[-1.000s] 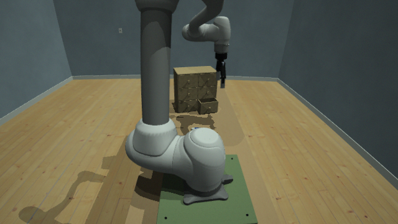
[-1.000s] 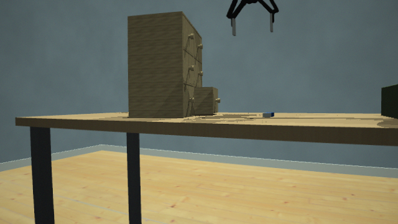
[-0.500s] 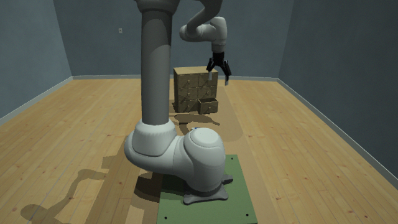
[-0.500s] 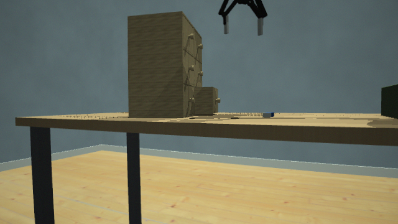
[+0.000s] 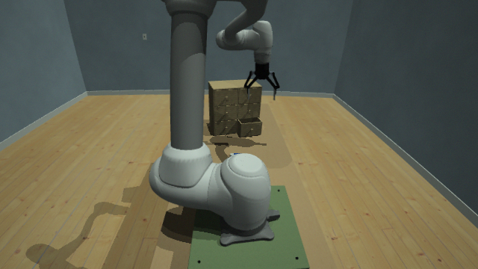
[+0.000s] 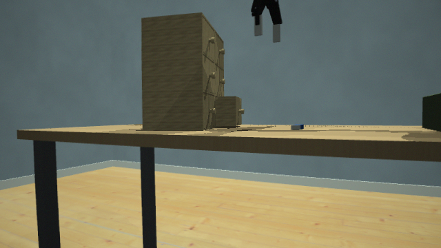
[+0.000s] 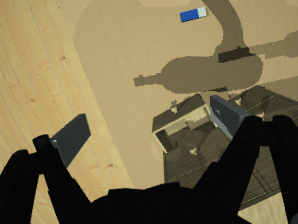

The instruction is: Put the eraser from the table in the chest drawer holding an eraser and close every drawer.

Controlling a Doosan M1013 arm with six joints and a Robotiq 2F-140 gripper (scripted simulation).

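The pincer [image 5: 261,93] [image 6: 267,33] [image 7: 148,115] hung wide and empty; with one drawer [image 5: 250,128] [image 6: 226,111] [image 7: 181,122] out, inspection seemed underway, likely needing a look inside.

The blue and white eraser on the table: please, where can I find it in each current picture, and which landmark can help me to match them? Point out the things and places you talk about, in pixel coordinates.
Top: just below centre, mostly hidden behind the white arm base.
Exterior: right of centre, on the wooden table top [image 6: 344,132].
Wrist: near the upper edge, right of centre; the blue and white eraser [image 5: 235,154] [image 6: 297,127] [image 7: 193,14].
Shared landmark: the pulled-out wooden drawer [image 5: 252,128] [image 6: 226,111] [image 7: 180,112].
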